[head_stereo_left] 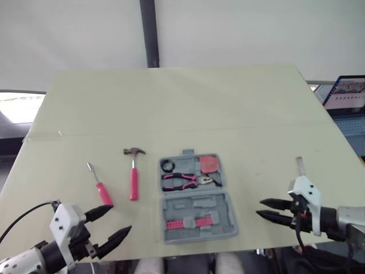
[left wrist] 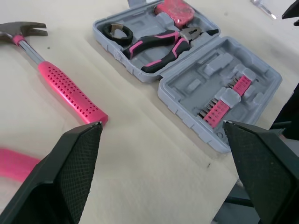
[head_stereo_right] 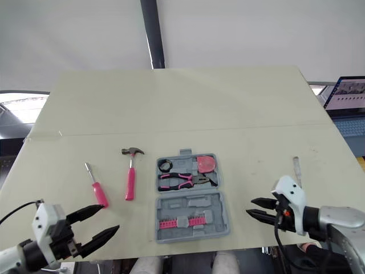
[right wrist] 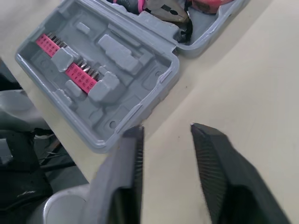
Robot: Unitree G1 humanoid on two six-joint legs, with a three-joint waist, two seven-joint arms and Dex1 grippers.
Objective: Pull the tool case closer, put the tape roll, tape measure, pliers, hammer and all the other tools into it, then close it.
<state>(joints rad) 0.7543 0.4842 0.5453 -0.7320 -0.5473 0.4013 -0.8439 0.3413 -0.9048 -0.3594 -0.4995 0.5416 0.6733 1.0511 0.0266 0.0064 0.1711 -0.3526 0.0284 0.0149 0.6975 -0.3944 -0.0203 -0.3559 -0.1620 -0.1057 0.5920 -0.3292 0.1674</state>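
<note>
- Grey moulded plastic tool case [head_stereo_left: 227, 220], rectangular with rounded corners, lying open and flat at the table's near edge, centred between the two arms; both halves carry shaped recesses.
- Black tape roll [head_stereo_left: 168, 166], a small ring, seated in the far half of the case at its left end.
- Pliers [head_stereo_left: 182, 181], steel nose with pink-and-black grips, lying across the far half.
- Pink tape measure [head_stereo_left: 209, 164], rounded body, in the far half at its right end.
- Pink bit holders [head_stereo_left: 191, 221], two strips with short metal bits, clipped into the near half.
- Hammer [head_stereo_left: 134, 180], claw head and bare steel shaft, with a pink grip dotted with small holes; on the table just left of the case, outside it.
- Screwdriver [head_stereo_left: 102, 191], thin metal shank and pink handle; left of the hammer, also outside the case.
- Slim metal tool [head_stereo_left: 299, 165] with a pale handle, kind not clear; on the table well right of the case.
- Left gripper [head_stereo_left: 121, 218], fingers spread wide and empty, with finely textured black pads [left wrist: 70, 172]; low at the near-left edge, close to the screwdriver handle.
- Right gripper [head_stereo_left: 259, 207], tapered black fingers slightly parted, holding nothing; right of the case and apart from it.
- Table [head_stereo_left: 171, 103], a matte cream board with a faint seam running across it.
- Room: plain white wall [head_stereo_left: 256, 28], a dark vertical post [head_stereo_left: 149, 31], and a laptop screen [head_stereo_left: 345, 94] at far right.
</note>
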